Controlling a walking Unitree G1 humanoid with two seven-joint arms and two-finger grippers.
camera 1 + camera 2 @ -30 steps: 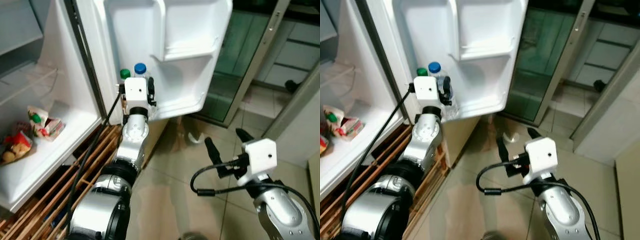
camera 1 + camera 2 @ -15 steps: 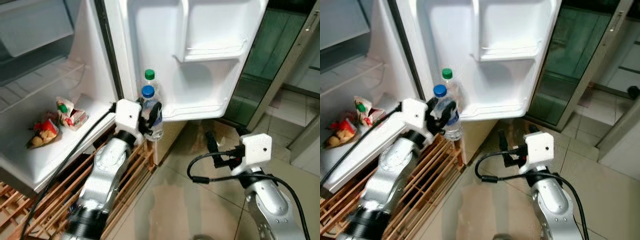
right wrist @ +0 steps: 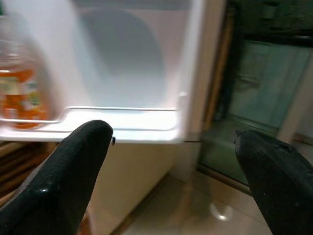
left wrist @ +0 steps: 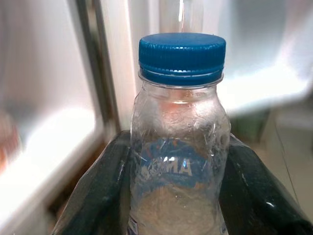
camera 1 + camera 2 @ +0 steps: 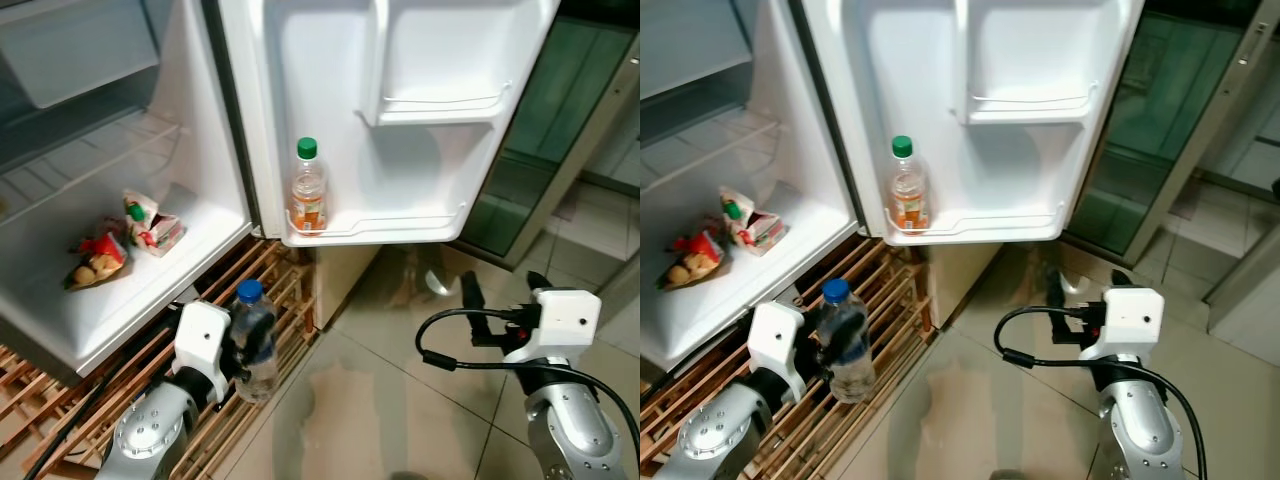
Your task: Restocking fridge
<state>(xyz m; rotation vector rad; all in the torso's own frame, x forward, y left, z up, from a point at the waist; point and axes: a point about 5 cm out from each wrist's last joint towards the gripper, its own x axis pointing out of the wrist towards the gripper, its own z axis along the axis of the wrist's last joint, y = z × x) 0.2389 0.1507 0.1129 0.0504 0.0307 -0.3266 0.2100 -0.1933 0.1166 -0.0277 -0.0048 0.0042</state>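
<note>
My left gripper [image 5: 245, 352] is shut on a clear water bottle [image 5: 252, 338] with a blue cap, held upright low over the wooden slats, below and left of the open fridge door. The left wrist view shows the water bottle [image 4: 179, 147] squeezed between both fingers [image 4: 95, 196]. A green-capped bottle [image 5: 308, 190] with an orange label stands at the left end of the door's bottom shelf [image 5: 400, 225]. My right gripper [image 5: 497, 292] stands open and empty over the tiled floor, to the right of the door; its wrist view faces the door shelf [image 3: 122, 122].
The open fridge compartment holds food packets [image 5: 150, 225] and a snack bag [image 5: 92, 265] on its white floor. A wooden slatted pallet [image 5: 250, 290] lies under the fridge. A glass door [image 5: 560, 150] stands to the right, with tiled floor [image 5: 370, 400] in front.
My left arm has come down and back from the door shelf with the blue-capped bottle still gripped. The green-capped bottle stays on the shelf. The camera view has shifted.
</note>
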